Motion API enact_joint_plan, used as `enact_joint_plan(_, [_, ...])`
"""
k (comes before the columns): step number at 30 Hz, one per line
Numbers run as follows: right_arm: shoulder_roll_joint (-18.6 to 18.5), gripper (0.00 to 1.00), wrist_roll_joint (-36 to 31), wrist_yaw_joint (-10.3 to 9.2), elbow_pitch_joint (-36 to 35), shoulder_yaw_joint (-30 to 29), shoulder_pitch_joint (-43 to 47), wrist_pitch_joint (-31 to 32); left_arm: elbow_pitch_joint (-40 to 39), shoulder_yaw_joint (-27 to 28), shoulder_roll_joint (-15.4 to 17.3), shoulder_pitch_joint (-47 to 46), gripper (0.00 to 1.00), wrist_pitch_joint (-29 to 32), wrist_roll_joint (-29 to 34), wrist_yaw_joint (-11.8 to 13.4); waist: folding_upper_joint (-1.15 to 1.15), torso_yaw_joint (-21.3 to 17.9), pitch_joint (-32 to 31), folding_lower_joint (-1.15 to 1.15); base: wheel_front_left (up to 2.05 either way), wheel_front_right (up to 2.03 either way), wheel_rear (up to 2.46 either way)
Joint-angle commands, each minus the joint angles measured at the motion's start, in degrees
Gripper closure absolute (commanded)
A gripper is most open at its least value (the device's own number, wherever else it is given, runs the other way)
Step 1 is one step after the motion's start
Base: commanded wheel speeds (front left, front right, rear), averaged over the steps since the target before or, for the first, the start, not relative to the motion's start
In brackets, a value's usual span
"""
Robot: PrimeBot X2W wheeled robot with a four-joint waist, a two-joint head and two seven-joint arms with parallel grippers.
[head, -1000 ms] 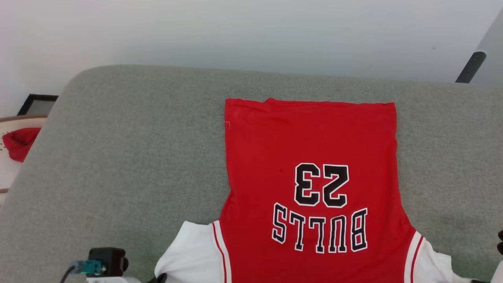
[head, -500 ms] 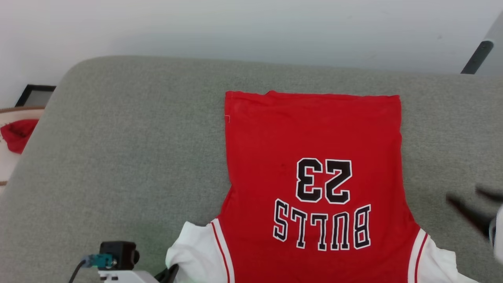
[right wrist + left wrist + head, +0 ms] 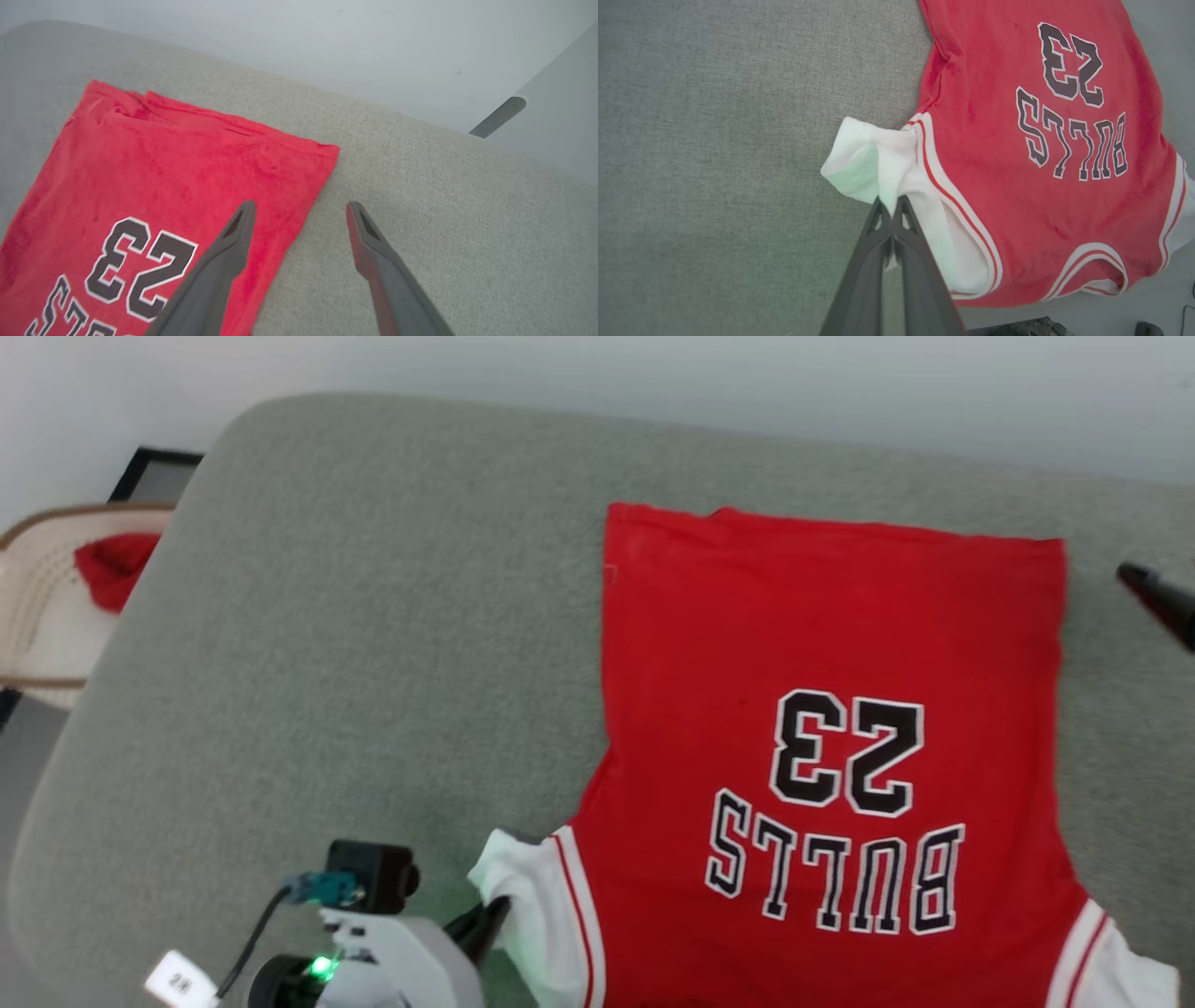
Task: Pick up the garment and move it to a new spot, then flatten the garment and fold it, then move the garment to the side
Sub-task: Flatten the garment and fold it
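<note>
Left end effector (image 3: 891, 207): we find it clenched on white sleeve (image 3: 896, 154) of garment (image 3: 994, 163).
Right end effector (image 3: 301, 207): jaws spread, straddling garment edge over grey cushion (image 3: 444, 210).

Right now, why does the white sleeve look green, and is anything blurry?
Left wrist view: pale green tint on the white sleeve of the garment, where the left fingers pinch it. Head view: a green light glows on the left arm, maybe the cause; the right finger looks soft. Right wrist view: even light, no glare.
</note>
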Motion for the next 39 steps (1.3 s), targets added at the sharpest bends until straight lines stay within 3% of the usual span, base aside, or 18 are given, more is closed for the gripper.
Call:
enact_joint_plan(1, [-0.6,0.0,-0.5,-0.04,2.0,0.7,-2.0,-0.4,0.3,-0.4,-0.7,-1.2,1.0,-0.1,0.6,-0.6,0.0,3.2,3.1,0.0,0.0,0.0,0.0])
enact_joint_plan(13, [-3.1,0.0,-3.8,-0.04,23.7,2.7,-16.2,-1.3,5.0,-3.4,-6.0,-7.3,1.0,-1.5,1.7,-4.9,0.0,8.8,9.5,0.0,0.0,0.0,0.0])
enact_joint_plan(26, [-1.3,0.0,-7.3,-0.04,40.5,1.5,-20.1,1.9,8.8,-4.7,-9.1,-10.7,1.0,-2.6,1.5,-7.5,0.0,12.0,12.9,0.0,0.0,0.0,0.0])
enact_joint_plan(27, [-1.1,0.17,-7.8,-0.05,41.9,1.3,-20.1,2.4,9.1,-4.7,-9.2,-10.7,1.0,-2.7,1.4,-7.7,0.0,12.1,12.9,0.0,0.0,0.0,0.0])
enact_joint_plan(28, [-0.8,1.0,-8.2,-0.05,43.1,1.3,-20.0,2.9,9.4,-4.7,-9.3,-10.8,1.0,-2.7,1.4,-7.9,0.0,12.2,12.9,0.0,0.0,0.0,0.0])
enact_joint_plan(39, [0.5,1.0,-10.0,-0.04,45.1,0.8,-22.9,2.0,11.8,-3.7,-8.8,-10.5,1.0,-3.8,0.6,-8.3,0.0,10.1,10.6,0.0,0.0,0.0,0.0])
